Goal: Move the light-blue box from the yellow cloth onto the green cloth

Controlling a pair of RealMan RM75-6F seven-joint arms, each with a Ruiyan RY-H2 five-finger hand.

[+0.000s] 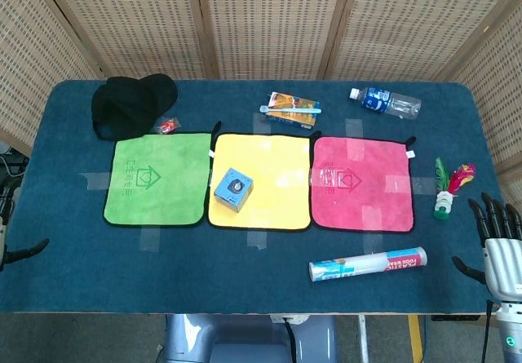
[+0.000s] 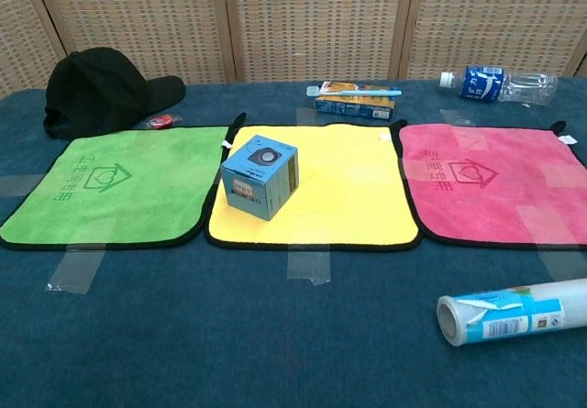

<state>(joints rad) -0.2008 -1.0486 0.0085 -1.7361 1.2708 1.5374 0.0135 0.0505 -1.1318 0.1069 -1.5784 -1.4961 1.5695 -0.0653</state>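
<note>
The light-blue box [image 1: 233,189] [image 2: 260,176] stands on the left part of the yellow cloth [image 1: 269,183] [image 2: 339,188], close to its left edge. The green cloth [image 1: 159,179] [image 2: 110,188] lies flat just left of it with nothing on it. My right hand [image 1: 499,245] hangs off the table's right front corner, fingers spread, holding nothing. Only part of my left hand [image 1: 20,253] shows at the left edge of the head view, far from the box; it is open. Neither hand appears in the chest view.
A pink cloth [image 1: 363,183] [image 2: 495,183] lies right of the yellow one. A black cap [image 1: 130,102] [image 2: 96,87] and small red item [image 1: 167,126] sit behind the green cloth. A snack box [image 1: 292,110], water bottle [image 1: 390,102], toy [image 1: 449,188] and film roll [image 1: 367,263] [image 2: 514,312] lie around.
</note>
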